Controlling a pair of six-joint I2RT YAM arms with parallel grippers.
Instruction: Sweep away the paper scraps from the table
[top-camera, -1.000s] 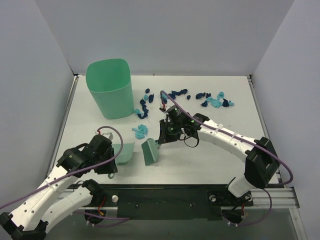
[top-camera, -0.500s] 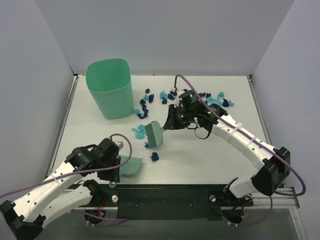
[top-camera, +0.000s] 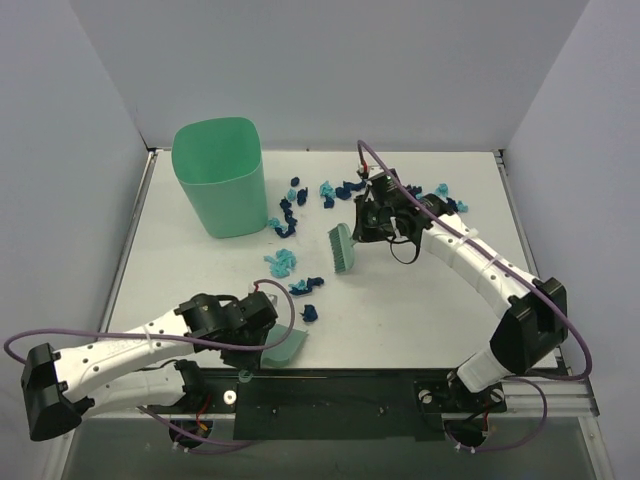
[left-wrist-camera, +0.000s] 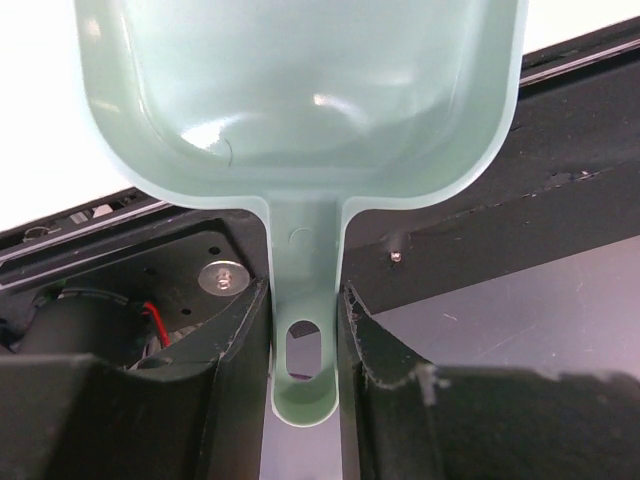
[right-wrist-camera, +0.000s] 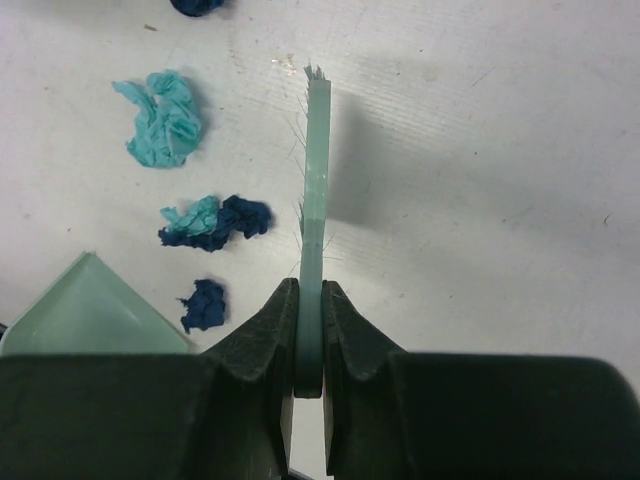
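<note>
Dustpan (left-wrist-camera: 300, 90), mint green: its handle is clamped by the left hand (left-wrist-camera: 303, 312), a grip shown closest in the left wrist view, where the pan's front lip is cut off; in the top view the pan is seen at the near edge of the table (top-camera: 420, 320). Brush (right-wrist-camera: 317, 150): held edge-on by the closed right hand (right-wrist-camera: 308, 318), its bristles hardly made out there. Paper scraps (top-camera: 281, 263): a row is recorded on the table's far side near the bin (top-camera: 218, 175) in the top view alone, and a few are seen between brush and dustpan.
</note>
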